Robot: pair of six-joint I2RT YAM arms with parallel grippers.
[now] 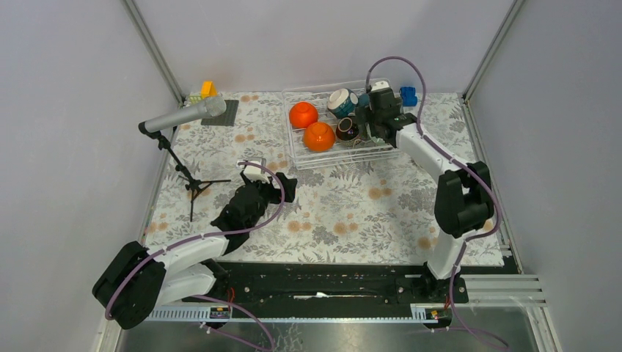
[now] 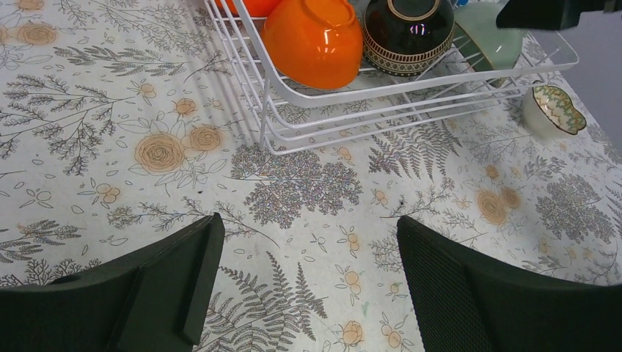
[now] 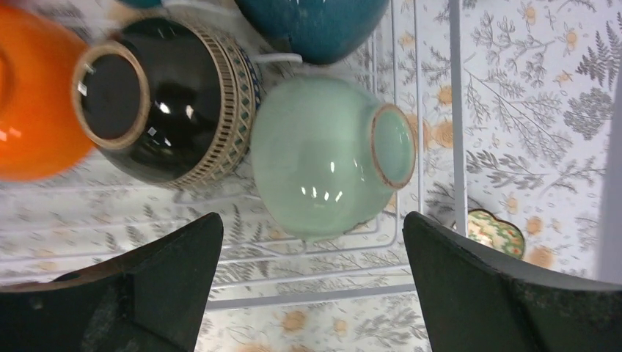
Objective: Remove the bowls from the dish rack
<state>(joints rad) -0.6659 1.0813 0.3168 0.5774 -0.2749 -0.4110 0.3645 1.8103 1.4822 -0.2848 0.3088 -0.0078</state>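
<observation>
The white wire dish rack [image 1: 334, 163] stands at the back of the table. In it are two orange bowls [image 1: 303, 115] [image 1: 319, 136], a teal bowl with a white inside [image 1: 342, 103] and a dark brown bowl [image 1: 347, 130]. My right gripper [image 3: 312, 249] hangs open over the rack's right end, just short of a mint green bowl [image 3: 323, 158] that lies on its side beside the dark brown bowl [image 3: 161, 110]; nothing is between its fingers. A small cream floral bowl [image 3: 497, 233] sits on the table outside the rack wire [image 3: 455, 110]. My left gripper [image 2: 308, 235] is open and empty over the tablecloth, in front of the rack [image 2: 352, 121].
A microphone on a black tripod [image 1: 183, 116] stands at the left. Behind it lies a dark mat with small yellow and green blocks [image 1: 209, 89]. A blue toy block [image 1: 408, 95] sits beside the rack's right end. Grey walls close in the table on three sides.
</observation>
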